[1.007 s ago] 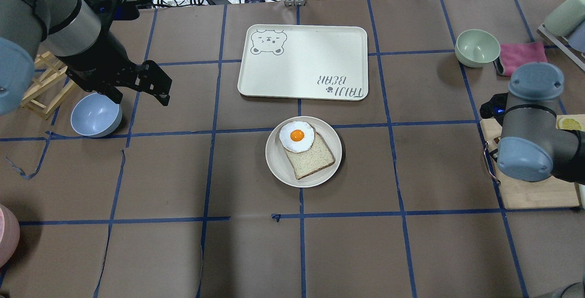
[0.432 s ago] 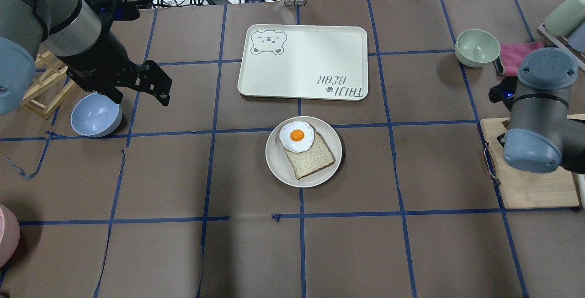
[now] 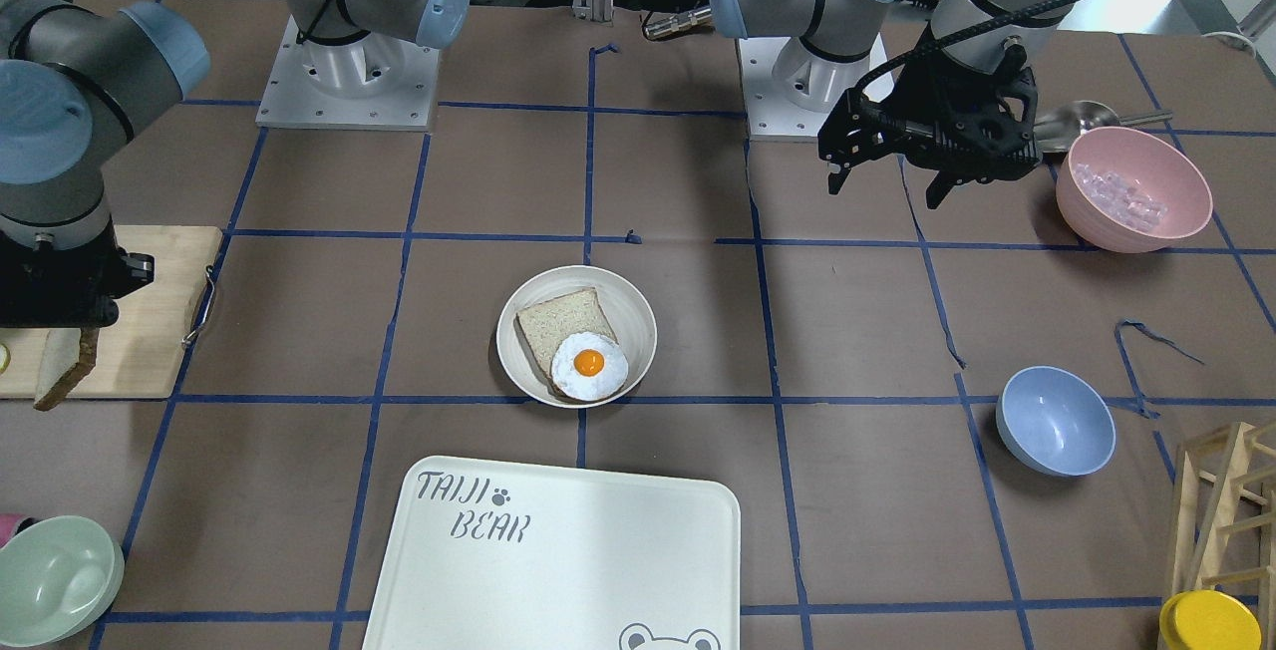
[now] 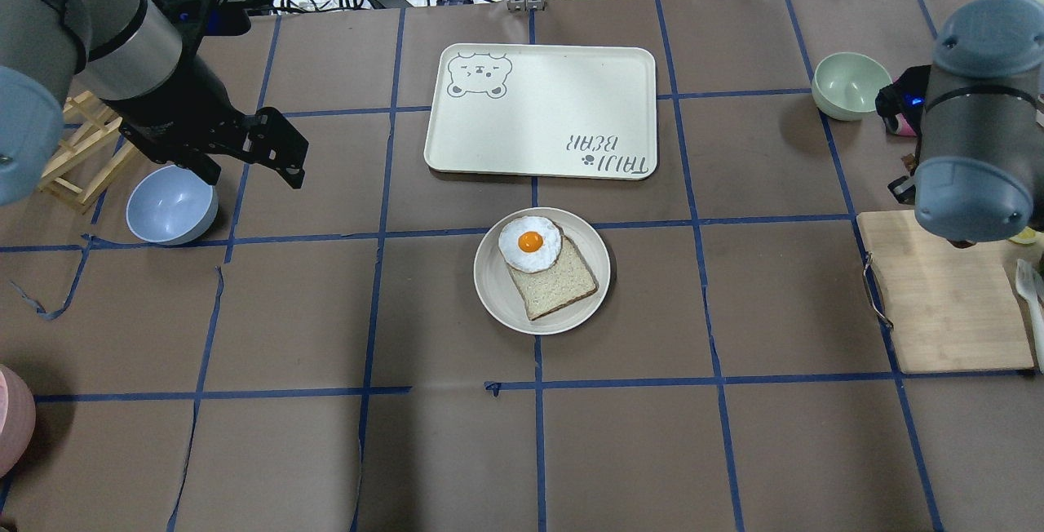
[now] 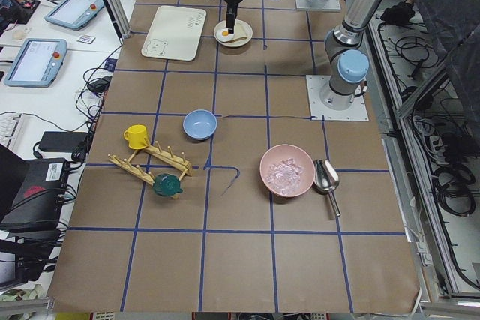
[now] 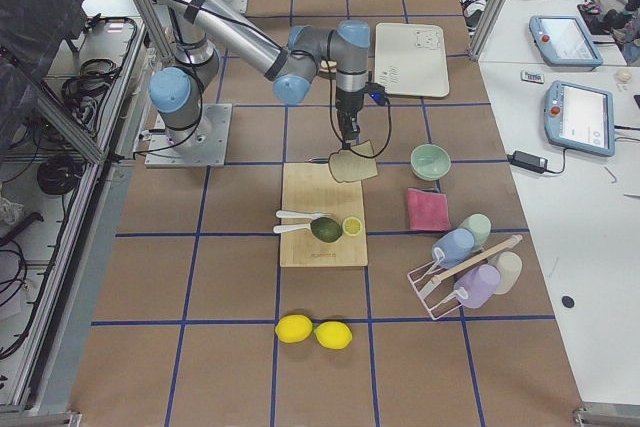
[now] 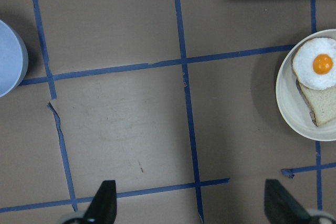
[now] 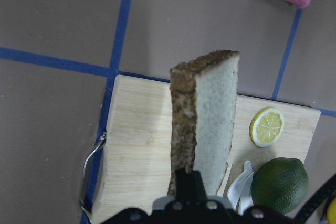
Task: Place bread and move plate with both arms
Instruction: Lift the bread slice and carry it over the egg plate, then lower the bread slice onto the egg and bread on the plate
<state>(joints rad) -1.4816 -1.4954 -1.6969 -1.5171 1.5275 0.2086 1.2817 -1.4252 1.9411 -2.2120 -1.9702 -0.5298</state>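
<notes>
Since the earlier overhead frames, the right arm has swung away from the robot's side of the table, uncovering the cutting board. The plate and the left arm have not shifted.

1. Right gripper: clamped on one end of the bread. The slice hangs on edge and appears lifted clear of the board.
2. Plate: at table centre, well apart from the board. It carries a squarer slice with a fried egg overlapping one end.
3. Tray: just beyond the plate.
4. Left gripper: fingers spread wide, holding nothing, hovering over bare table near a blue bowl.

Step in hand, as judged: transfer of the bread from board to plate. The pick looks complete and the placement is not yet done.

The next move calls for travel across to the plate. The hanging slice must then be tilted flat, lowered onto the egg and released. Only after that can both grippers take opposite sides of the rim.
</notes>
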